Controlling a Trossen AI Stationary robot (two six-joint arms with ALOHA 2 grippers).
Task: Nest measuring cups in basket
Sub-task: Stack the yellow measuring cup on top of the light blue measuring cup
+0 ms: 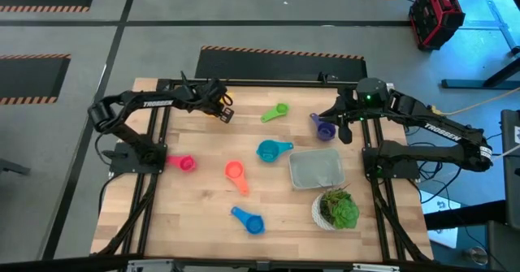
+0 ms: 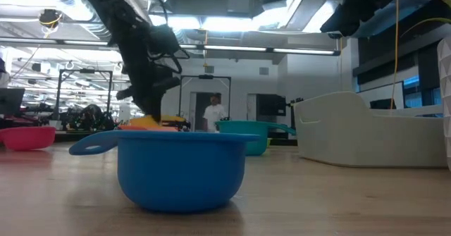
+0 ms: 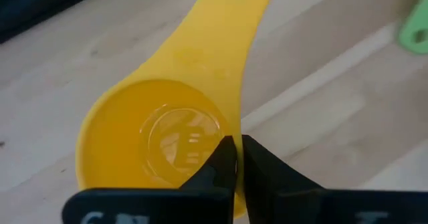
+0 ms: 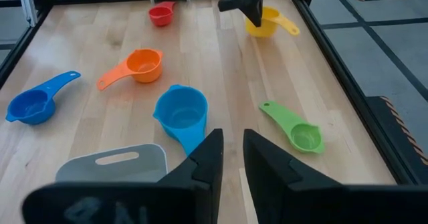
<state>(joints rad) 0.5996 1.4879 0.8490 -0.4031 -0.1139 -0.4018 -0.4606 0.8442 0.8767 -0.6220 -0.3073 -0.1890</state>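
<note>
Wooden table [image 1: 203, 199] — cups [image 1: 248, 219], basket [image 1: 317, 169], plant [image 1: 337, 209]

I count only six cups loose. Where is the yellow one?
High view: yellow cup is held up at the table's far left edge, pinched by the left gripper.

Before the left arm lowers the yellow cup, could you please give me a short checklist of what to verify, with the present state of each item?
1. Left gripper shut on the yellow cup: ok, the fingers pinch the cup's rim in the left wrist view.
2. Yellow cup upright, handle free: ok, it is held mouth up off the table with nothing on the handle.
3. Basket ready to receive: ok, it looks empty in the high view.
4. Path to the basket: not ok for a low sweep; the green cup and teal cup lie between, so keep it lifted.
5. Right gripper out of the way: cannot tell; it hangs near the purple cup, close to the basket.
</note>
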